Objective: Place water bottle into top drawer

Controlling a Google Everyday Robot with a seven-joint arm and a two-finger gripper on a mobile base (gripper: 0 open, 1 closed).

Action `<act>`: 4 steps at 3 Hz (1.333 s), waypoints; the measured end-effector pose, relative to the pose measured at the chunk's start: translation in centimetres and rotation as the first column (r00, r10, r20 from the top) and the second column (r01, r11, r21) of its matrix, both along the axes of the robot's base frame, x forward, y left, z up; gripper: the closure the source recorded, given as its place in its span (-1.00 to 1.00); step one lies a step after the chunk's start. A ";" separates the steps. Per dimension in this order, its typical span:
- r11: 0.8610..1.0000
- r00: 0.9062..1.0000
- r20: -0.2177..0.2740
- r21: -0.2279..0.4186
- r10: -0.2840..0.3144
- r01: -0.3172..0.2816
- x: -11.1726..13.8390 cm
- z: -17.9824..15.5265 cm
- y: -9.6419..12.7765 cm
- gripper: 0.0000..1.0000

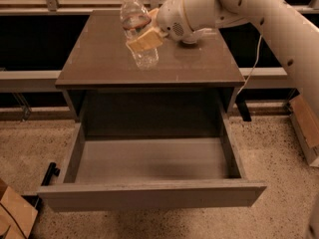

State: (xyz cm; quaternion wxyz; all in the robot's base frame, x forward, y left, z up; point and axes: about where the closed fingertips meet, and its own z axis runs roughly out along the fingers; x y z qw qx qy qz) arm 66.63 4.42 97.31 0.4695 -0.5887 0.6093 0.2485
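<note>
Bottle first: the water bottle [145, 57] is over the far left part of the cabinet top [204, 63], tilted so its white cap leans to the far left and its base points toward the near edge. The base looks just clear of the surface, though I can't say for certain that it isn't touching. The gripper [144, 35] comes in from the right on the end of the white arm [259, 14]. It is pinching the bottle about its middle, with one tan finger pad [145, 40] laid across the near side just under the label band.

Below and nearer to me, the top drawer [149, 194] stands pulled right out, and I see nothing lying on its grey floor.

To my eye this bottle will be light and a bit treacherous. Thin clear plastic gives under a squeeze, and the smooth wall can slide or swing in a two-finger hold, all the more as it already hangs at a slant. The ribbed lower body is the stiffer place, so a hold at or just below the label seems right, firm but not crushing. Any water inside would slosh and shift the weight on the way down. I'd want it carried low over the cabinet top's near edge and set on the drawer floor, not dropped.
</note>
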 end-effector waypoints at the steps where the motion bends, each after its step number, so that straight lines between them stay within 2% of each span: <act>1: 0.997 0.997 -0.038 -0.033 0.062 -0.064 -4.8 -1.2 -2.8 1.00; 2: 0.985 0.983 -0.089 -0.042 0.163 -0.168 -10.0 -3.0 -5.0 1.00; 3: 0.982 0.979 -0.099 -0.046 0.177 -0.183 -10.8 -3.3 -5.4 1.00; 4: 0.978 0.977 -0.098 -0.072 0.191 -0.198 -10.0 -3.4 -4.7 1.00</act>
